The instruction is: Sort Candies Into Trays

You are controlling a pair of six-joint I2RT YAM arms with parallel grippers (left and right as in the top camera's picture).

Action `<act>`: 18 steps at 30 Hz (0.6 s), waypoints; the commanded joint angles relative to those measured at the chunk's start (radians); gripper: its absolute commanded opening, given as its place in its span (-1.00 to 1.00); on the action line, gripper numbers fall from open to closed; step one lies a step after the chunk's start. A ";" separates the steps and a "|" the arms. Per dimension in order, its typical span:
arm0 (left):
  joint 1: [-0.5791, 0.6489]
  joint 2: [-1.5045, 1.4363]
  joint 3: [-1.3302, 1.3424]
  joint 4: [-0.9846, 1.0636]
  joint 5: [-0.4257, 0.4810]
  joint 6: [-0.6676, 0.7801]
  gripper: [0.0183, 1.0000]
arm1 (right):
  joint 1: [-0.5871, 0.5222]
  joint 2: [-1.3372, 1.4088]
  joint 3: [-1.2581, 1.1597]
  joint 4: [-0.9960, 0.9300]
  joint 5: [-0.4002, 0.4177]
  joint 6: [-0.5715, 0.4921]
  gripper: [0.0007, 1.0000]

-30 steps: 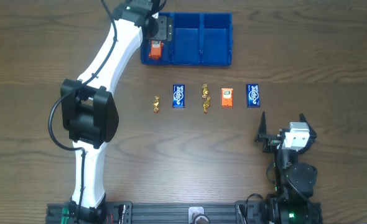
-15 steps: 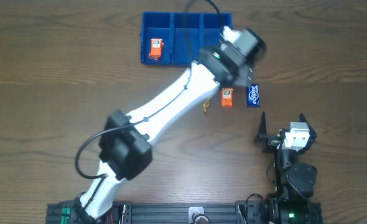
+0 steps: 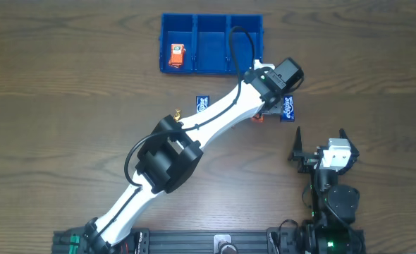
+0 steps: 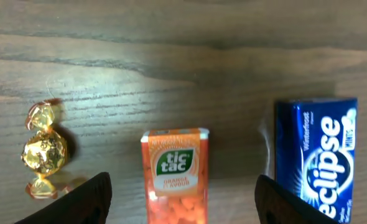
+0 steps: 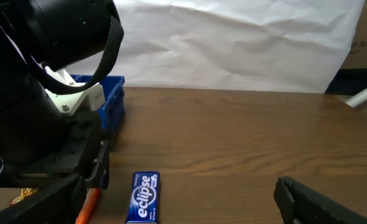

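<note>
Swinging away from the blue tray (image 3: 209, 71) at the top of the top view, the left arm (image 3: 225, 111) now lies as a long diagonal from the lower left to right of centre. Its left gripper (image 4: 182, 186) has dropped from over the tray's left end to the right end of the candy row; the right gripper (image 3: 319, 143) at the lower right has not shifted. From above, the wrist covers nearly all of what lies beneath it — just a sliver of an orange box (image 4: 174, 165) peeks out, with a blue mint box (image 3: 287, 109) just to its right. The left wrist view fills that in: the two fingers stand wide apart, holding nothing, one on either side of the orange box. That box lies flat on the wooden table (image 3: 53, 106), between a gold-wrapped candy (image 4: 43, 152) at the left of that frame and the blue mint box at the right, none of them touching. I cannot tell whether the fingertips reach the table. The top view gives the wider sorting: a second orange box (image 3: 176, 56) lies in the tray's left compartment, while a second blue mint box (image 3: 203, 106) and another gold candy (image 3: 176, 113) sit in the row left of the arm. The right wrist view adds a low side look — the left gripper's dark bulk at the frame's left, the tray's corner behind it, the blue mint box flat at lower centre. The right gripper's own fingers are spread wide at the bottom corners, empty.
</note>
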 commanded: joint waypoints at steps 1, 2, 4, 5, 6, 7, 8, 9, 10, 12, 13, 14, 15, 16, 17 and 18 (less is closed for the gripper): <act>0.008 0.049 0.004 0.004 0.010 -0.015 0.45 | -0.006 -0.005 -0.002 -0.003 -0.002 -0.014 1.00; 0.008 0.054 0.004 0.003 0.010 -0.015 0.43 | -0.006 -0.005 -0.002 -0.003 -0.003 -0.014 1.00; 0.008 0.060 0.004 0.004 0.010 -0.019 0.42 | -0.006 -0.005 -0.002 -0.003 -0.003 -0.014 1.00; 0.008 0.061 0.004 0.004 0.010 -0.022 0.41 | -0.006 -0.005 -0.002 -0.003 -0.002 -0.014 1.00; 0.008 0.064 0.004 0.004 0.010 -0.023 0.40 | -0.006 -0.005 -0.002 -0.003 -0.003 -0.014 1.00; 0.009 0.067 0.004 0.003 0.010 -0.031 0.40 | -0.006 -0.005 -0.002 -0.003 -0.003 -0.014 1.00; 0.009 0.067 0.004 0.003 0.010 -0.034 0.39 | -0.006 -0.005 -0.002 -0.003 -0.003 -0.014 1.00; 0.009 0.067 0.004 0.003 0.010 -0.034 0.38 | -0.006 -0.005 -0.002 -0.003 -0.003 -0.014 1.00; 0.009 0.067 0.004 0.003 0.010 -0.034 0.38 | -0.006 -0.005 -0.002 -0.003 -0.003 -0.014 1.00; 0.010 0.067 0.004 0.003 0.010 -0.034 0.37 | -0.006 -0.005 -0.002 -0.003 -0.003 -0.014 1.00; 0.011 0.073 0.004 0.005 0.010 -0.034 0.35 | -0.006 -0.005 -0.002 -0.003 -0.002 -0.014 1.00; 0.011 0.076 0.004 0.007 0.011 -0.034 0.34 | -0.006 -0.005 -0.002 -0.003 -0.002 -0.014 1.00; 0.012 0.081 0.004 0.007 0.011 -0.035 0.33 | -0.006 -0.005 -0.002 -0.003 -0.002 -0.014 1.00; 0.012 0.082 0.004 0.006 0.011 -0.037 0.32 | -0.006 -0.005 -0.002 -0.003 -0.003 -0.014 1.00; 0.012 0.084 0.004 0.007 0.014 -0.037 0.30 | -0.006 -0.005 -0.002 -0.003 -0.003 -0.014 1.00; 0.012 0.084 0.004 0.007 0.014 -0.037 0.29 | -0.006 -0.005 -0.002 -0.003 -0.003 -0.014 1.00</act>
